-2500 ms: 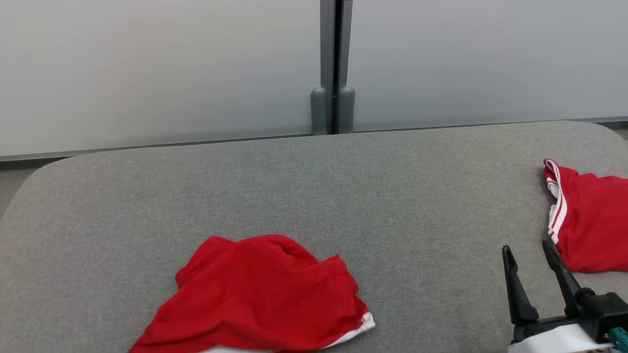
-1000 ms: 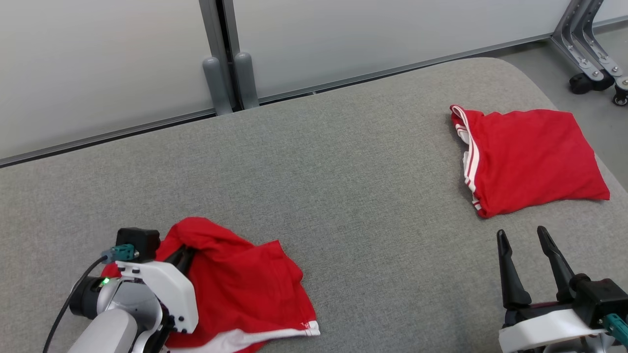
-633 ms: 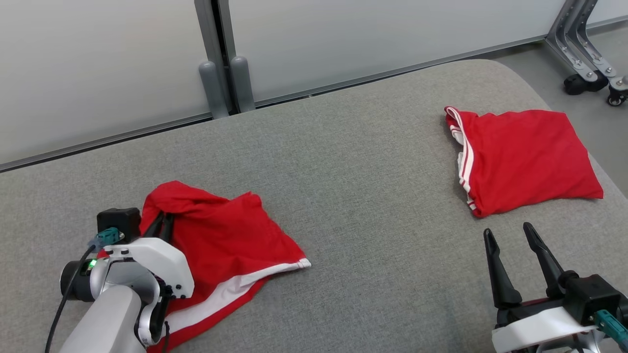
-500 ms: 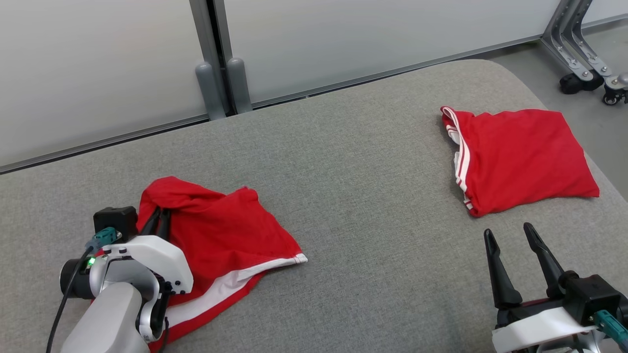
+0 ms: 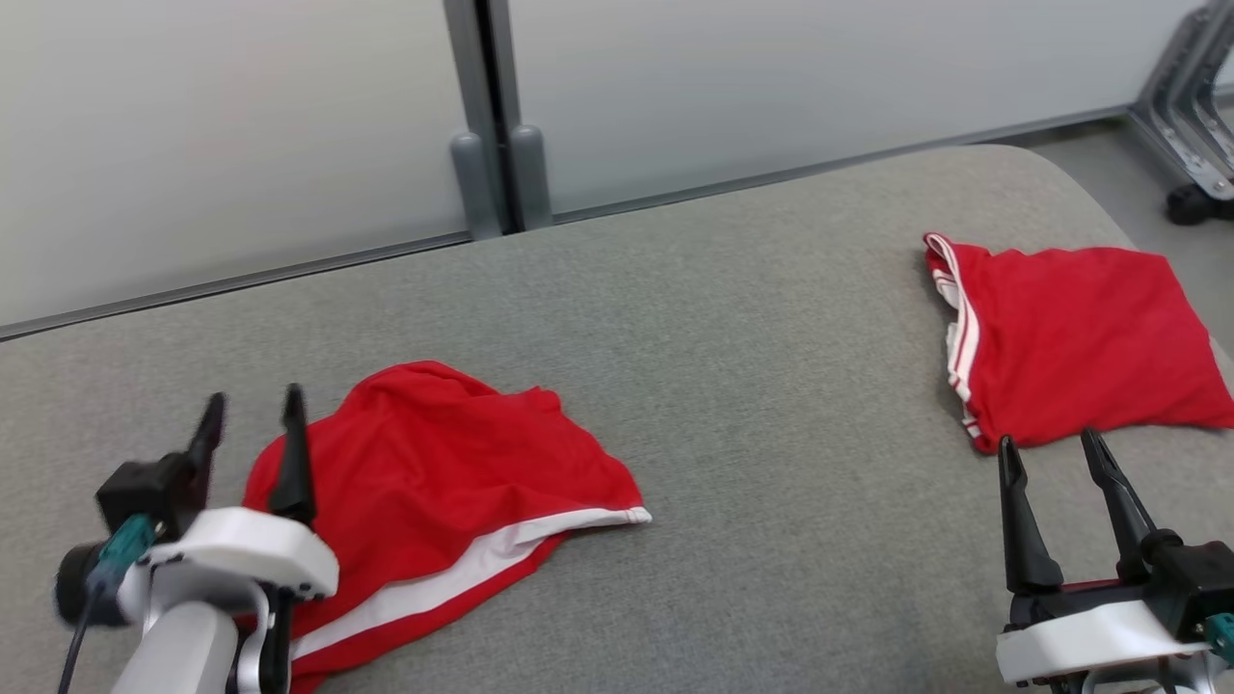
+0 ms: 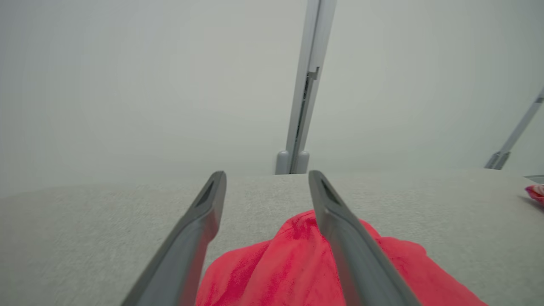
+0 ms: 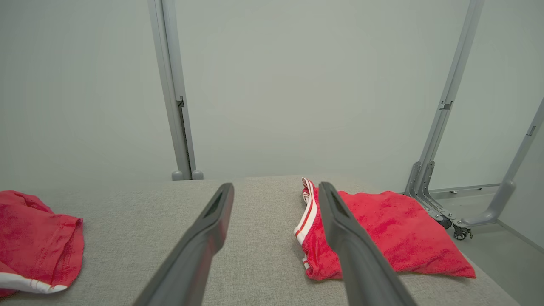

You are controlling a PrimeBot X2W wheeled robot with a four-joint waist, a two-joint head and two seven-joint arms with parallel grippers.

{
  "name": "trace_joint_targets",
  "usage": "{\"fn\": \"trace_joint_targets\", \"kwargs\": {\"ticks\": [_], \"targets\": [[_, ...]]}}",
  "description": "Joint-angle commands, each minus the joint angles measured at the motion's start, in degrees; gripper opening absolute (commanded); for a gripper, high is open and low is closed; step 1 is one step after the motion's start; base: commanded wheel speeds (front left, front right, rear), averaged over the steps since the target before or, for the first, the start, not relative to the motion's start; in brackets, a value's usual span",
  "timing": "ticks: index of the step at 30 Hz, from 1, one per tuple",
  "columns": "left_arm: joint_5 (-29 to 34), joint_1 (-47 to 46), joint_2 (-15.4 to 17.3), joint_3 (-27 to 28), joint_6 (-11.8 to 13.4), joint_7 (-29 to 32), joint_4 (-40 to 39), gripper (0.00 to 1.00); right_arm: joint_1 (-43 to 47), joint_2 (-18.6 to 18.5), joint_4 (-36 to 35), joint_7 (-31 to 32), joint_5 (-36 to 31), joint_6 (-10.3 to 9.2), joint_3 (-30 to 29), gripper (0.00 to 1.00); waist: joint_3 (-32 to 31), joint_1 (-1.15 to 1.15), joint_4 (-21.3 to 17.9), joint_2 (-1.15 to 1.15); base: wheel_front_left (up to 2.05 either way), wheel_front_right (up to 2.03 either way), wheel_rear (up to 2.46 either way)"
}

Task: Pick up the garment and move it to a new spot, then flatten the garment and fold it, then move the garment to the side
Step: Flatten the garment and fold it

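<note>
Both gape empty: the left gripper [image 5: 253, 403] just beside the crumpled red garment [image 5: 434, 463] at the table's [image 5: 752, 337] front left, the right gripper [image 5: 1048, 441] at its front right, so flattening seems the step in hand, which calls for pinching opposite hems and pulling outward.

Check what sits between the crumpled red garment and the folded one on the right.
Nothing. The head view shows bare grey table between the crumpled garment and the folded garment; the right wrist view agrees.
</note>
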Motion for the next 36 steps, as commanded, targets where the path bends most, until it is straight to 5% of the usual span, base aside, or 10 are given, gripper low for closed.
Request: {"fn": "trace_joint_targets", "kwargs": {"ticks": [1,6,13,23,36], "targets": [[1.30,2.69,0.10,1.71,0.96,-0.23,-2.92,1.00,-0.03,-0.26,-0.58,0.01,-0.97,-0.02,-0.32,1.00,-1.06,0.00,1.61,0.00,0.00,0.00,0.00],[7.18,13.63,-1.57,8.04,2.16,-0.20,-16.48,1.00,-0.08,-0.27,-1.87,0.01,-2.24,-0.03,-1.76,1.00,-2.42,0.00,5.47,0.00,0.00,0.00,0.00],[13.25,23.36,-5.24,13.61,-2.02,-0.22,-22.54,1.00,1.45,-0.26,-1.29,0.01,-2.88,-0.02,-3.56,1.00,-4.03,0.00,11.80,0.00,0.00,0.00,0.00],[19.61,29.36,-8.41,17.80,-9.29,-0.22,-21.44,1.00,3.63,-0.25,2.67,0.01,-1.58,-0.02,-3.77,1.00,-6.43,0.00,16.36,0.00,0.00,0.00,0.00],[22.04,28.02,-11.07,21.13,-12.79,-0.22,-21.94,1.00,3.71,-0.26,3.73,0.01,-1.08,-0.03,-2.58,1.00,-6.52,0.00,16.54,0.00,0.00,0.00,0.00]]}}
